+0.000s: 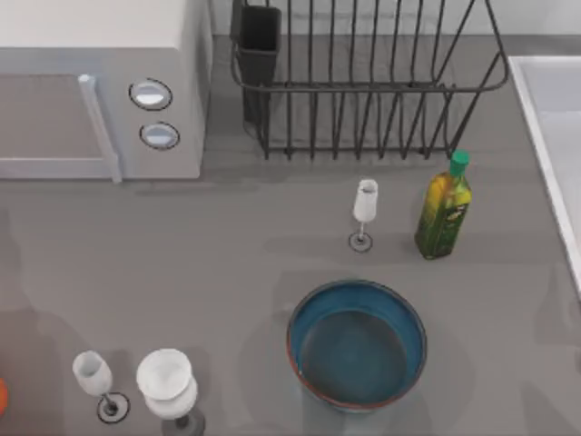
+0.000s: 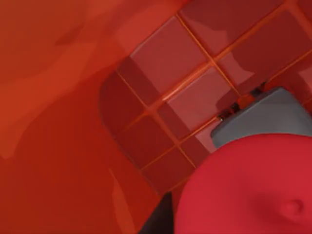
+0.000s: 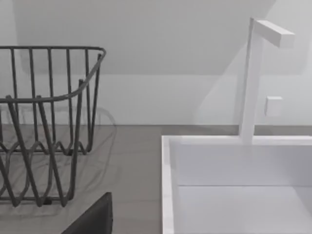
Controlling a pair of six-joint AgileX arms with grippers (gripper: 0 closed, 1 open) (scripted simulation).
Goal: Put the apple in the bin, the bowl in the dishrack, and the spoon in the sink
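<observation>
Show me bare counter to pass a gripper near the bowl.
Free: the stretch between the microwave and the bowl. Crowded: behind the bowl, by the wine glass and oil bottle; also the two glasses at front left.

Counted on and around the table: nine kinds of thing, most single.

One blue bowl [image 1: 358, 343]; three stemmed glasses, two close together [image 1: 93, 375] [image 1: 167, 383] and one alone [image 1: 364, 202]; one green-capped oil bottle [image 1: 444, 211]; one black wire dishrack [image 1: 363, 82] with one dark utensil cup [image 1: 259, 41]; one white microwave [image 1: 100, 86] with two round knobs [image 1: 151, 94] [image 1: 160, 135]; one white sink [image 3: 234, 185] with one faucet [image 3: 256, 73]; one red apple [image 2: 253, 190], close against the left wrist camera.
</observation>
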